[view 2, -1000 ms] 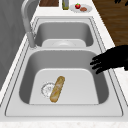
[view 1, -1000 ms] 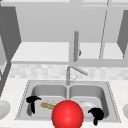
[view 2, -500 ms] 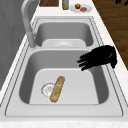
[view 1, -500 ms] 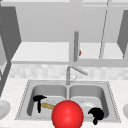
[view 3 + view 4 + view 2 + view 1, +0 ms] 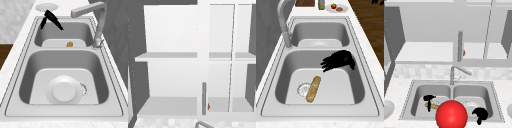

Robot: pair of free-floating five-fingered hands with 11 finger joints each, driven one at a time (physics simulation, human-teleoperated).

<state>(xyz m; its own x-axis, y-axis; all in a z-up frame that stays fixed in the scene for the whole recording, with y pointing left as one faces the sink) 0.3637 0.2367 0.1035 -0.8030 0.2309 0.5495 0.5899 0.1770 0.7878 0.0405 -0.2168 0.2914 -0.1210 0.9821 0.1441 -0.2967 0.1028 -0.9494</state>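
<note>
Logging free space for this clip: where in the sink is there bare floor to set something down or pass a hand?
Left basin: bare floor right of the baguette, under the left hand; the drain corner is crowded. Right basin: the white plate covers mid-floor, leaving bare strips along the walls. The right hand hovers out in front of the counter.

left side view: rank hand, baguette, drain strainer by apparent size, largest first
1. Left hand, though it hangs above the basin floor, nearer the camera, which may inflate it.
2. Baguette.
3. Drain strainer, partly covered by the baguette.
</note>
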